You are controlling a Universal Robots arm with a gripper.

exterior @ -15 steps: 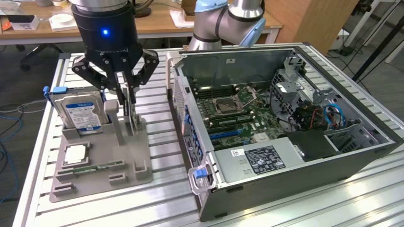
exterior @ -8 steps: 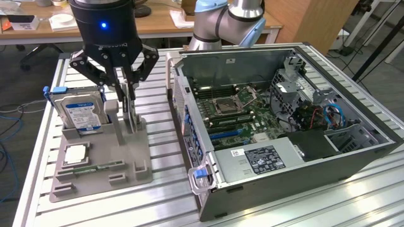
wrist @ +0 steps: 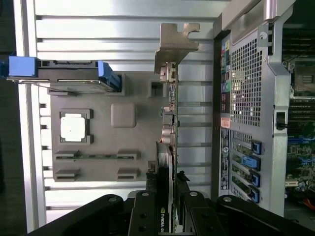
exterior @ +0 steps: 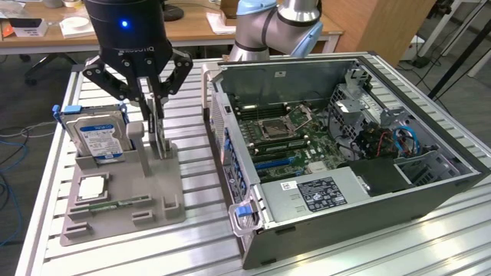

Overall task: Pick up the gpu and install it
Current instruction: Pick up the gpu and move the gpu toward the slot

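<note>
My gripper (exterior: 156, 112) is clamped on the gpu (exterior: 158, 138), which hangs on edge in the air, lifted out of the gray holder (exterior: 153, 192). Upright like this, its thin board offers me both flat faces to pinch.

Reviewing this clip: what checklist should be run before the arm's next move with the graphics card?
1. Gripper astride the graphics card: ok.
2. Jaws closed on the card: ok, they look pressed against it.
3. Card upright and clear of the grey holder: ok.
4. Computer case side open: ok.
5. Blue slots on the board unoccupied: ok.
</note>
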